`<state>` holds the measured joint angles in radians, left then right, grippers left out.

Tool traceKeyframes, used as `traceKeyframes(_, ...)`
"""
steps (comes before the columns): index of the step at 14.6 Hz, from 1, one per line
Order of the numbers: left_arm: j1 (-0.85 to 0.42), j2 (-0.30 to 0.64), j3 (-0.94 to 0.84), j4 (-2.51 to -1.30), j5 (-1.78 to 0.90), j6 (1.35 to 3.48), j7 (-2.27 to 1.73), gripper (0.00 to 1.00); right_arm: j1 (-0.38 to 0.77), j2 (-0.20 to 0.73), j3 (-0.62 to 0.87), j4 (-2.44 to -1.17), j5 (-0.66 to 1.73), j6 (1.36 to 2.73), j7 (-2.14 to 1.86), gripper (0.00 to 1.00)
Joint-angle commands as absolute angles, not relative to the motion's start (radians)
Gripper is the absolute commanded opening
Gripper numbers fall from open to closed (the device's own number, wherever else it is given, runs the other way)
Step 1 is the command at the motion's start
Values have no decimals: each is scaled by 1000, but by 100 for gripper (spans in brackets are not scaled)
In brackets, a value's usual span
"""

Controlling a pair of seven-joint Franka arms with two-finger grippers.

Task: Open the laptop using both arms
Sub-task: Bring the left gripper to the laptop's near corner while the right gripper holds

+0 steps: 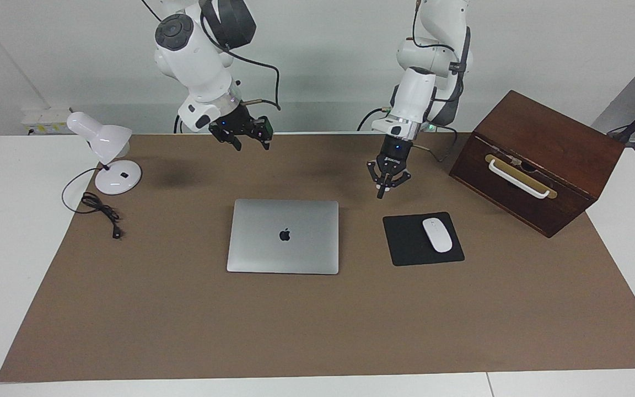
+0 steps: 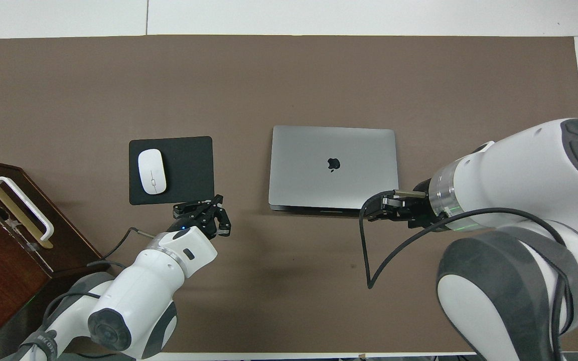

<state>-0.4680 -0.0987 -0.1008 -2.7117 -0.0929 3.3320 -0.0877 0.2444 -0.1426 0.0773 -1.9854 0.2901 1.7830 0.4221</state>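
Note:
The silver-grey laptop (image 1: 283,236) lies shut and flat in the middle of the brown mat, apple logo up; it also shows in the overhead view (image 2: 333,166). My left gripper (image 1: 388,187) is open and empty. It hangs in the air over the mat between the laptop and the mouse pad, and also shows in the overhead view (image 2: 216,213). My right gripper (image 1: 251,144) is open and empty. It is raised over the mat by the laptop's corner at the right arm's end, seen from above (image 2: 375,209). Neither gripper touches the laptop.
A black mouse pad (image 1: 405,245) with a white mouse (image 1: 437,235) lies beside the laptop toward the left arm's end. A dark wooden box (image 1: 538,160) with a white handle stands at that end. A white desk lamp (image 1: 109,157) with its cable stands at the right arm's end.

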Motion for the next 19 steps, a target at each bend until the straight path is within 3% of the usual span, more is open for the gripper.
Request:
traceKeyframes(1, -518, -34, -86, -2733, -106, 3486, -112, 0, 273, -179, 75, -2046, 314, 1824, 440, 80)
traceKeyframes(4, -557, -11, -86, -2743, -107, 3505, -112, 0, 276, -178, 75, -2057, 314, 1854, 460, 86)
traceKeyframes(12, -695, 29, -84, -2734, -109, 3504, -196, 0, 276, -170, 75, -2141, 403, 1966, 502, 86)
traceKeyframes(16, -704, 126, -83, -2643, -109, 3505, -195, 0, 270, -158, 75, -2158, 446, 2023, 532, 86)
traceKeyframes(19, -703, 172, -80, -2600, -109, 3505, -193, 0, 272, -149, 75, -2187, 482, 2054, 546, 92)
